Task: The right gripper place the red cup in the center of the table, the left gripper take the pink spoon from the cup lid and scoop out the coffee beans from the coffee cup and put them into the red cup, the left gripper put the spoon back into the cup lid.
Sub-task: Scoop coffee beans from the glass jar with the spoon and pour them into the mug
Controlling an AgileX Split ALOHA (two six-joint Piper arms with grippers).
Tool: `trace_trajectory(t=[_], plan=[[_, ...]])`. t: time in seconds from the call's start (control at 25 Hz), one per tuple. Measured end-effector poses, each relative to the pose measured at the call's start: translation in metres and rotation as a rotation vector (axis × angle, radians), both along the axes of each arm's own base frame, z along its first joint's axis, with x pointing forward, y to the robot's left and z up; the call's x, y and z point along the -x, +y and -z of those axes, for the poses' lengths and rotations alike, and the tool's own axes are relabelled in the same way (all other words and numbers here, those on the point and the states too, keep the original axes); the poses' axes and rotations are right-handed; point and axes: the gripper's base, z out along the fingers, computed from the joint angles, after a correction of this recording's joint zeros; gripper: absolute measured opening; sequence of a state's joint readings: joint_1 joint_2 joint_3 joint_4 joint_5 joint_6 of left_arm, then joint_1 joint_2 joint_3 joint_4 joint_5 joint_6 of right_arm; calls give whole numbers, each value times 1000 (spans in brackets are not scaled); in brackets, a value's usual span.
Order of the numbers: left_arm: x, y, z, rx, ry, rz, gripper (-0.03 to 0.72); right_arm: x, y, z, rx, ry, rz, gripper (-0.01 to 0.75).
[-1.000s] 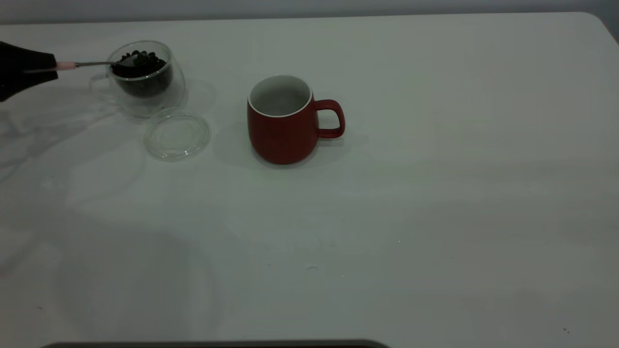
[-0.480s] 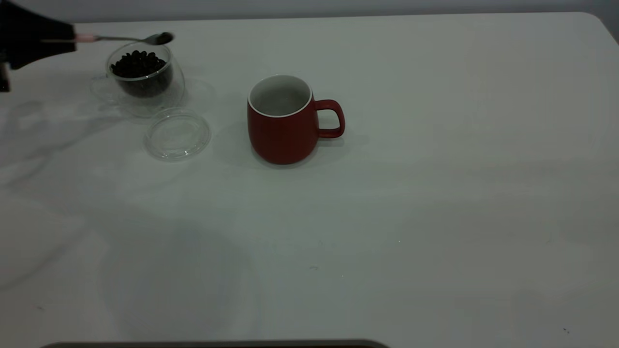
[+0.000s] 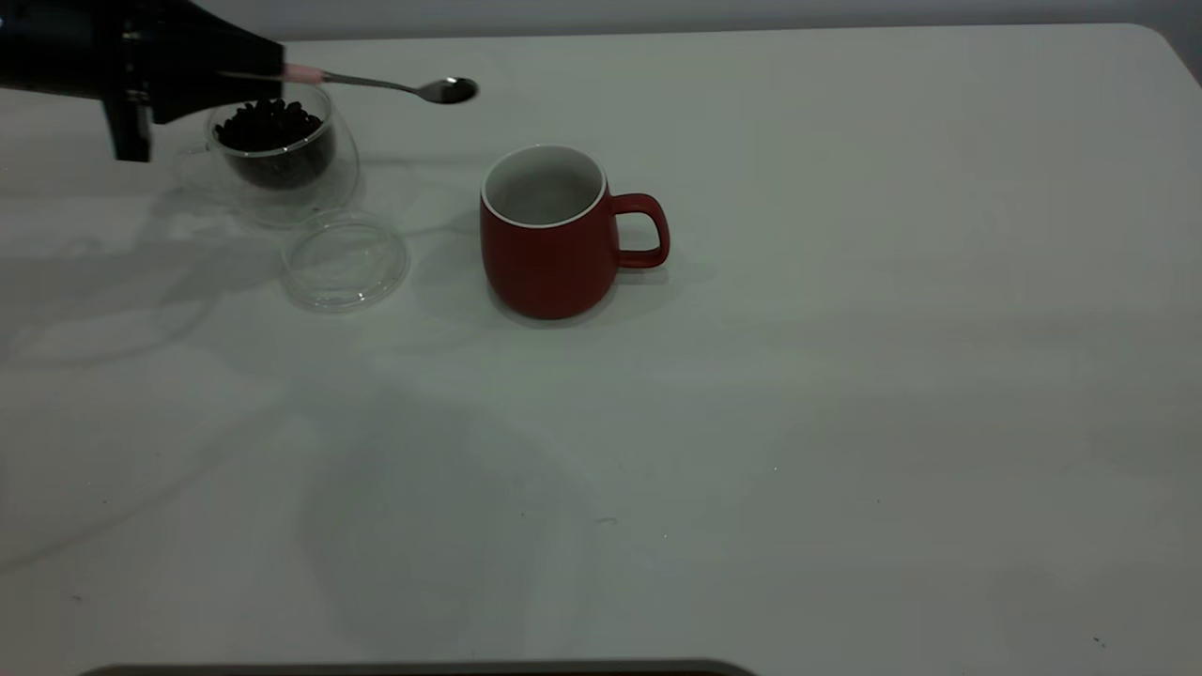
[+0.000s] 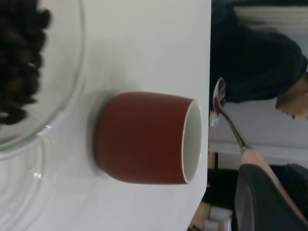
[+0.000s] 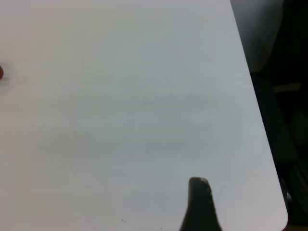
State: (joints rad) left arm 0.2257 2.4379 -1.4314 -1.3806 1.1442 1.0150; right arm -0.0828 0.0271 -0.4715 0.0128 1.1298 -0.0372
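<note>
At 10 o'clock on the table (image 3: 845, 376), left pincer (image 3: 268, 73) pinches pink spoon (image 3: 376, 84) level, bowl between coffee cup (image 3: 277, 155) and red cup (image 3: 549, 235). Keep it level until over the rim, then tip.

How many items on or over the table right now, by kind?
Cups: 2, the red cup and the glass cup holding the coffee beans
Lids: 1, the glass lid
Spoons: 1, the pink spoon, held in the air by the left tool
Total: 4
</note>
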Motion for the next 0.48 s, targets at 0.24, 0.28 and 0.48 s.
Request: trace_trajectory(t=[0.24, 0.28, 0.48], plan=[[2, -18, 2, -20, 2, 71, 119, 0, 0, 0, 0, 0, 0, 591], [3, -20, 2, -26, 4, 83, 119, 0, 0, 0, 0, 0, 0, 591], [5, -28, 4, -47, -12, 135, 119, 0, 0, 0, 0, 0, 0, 591]])
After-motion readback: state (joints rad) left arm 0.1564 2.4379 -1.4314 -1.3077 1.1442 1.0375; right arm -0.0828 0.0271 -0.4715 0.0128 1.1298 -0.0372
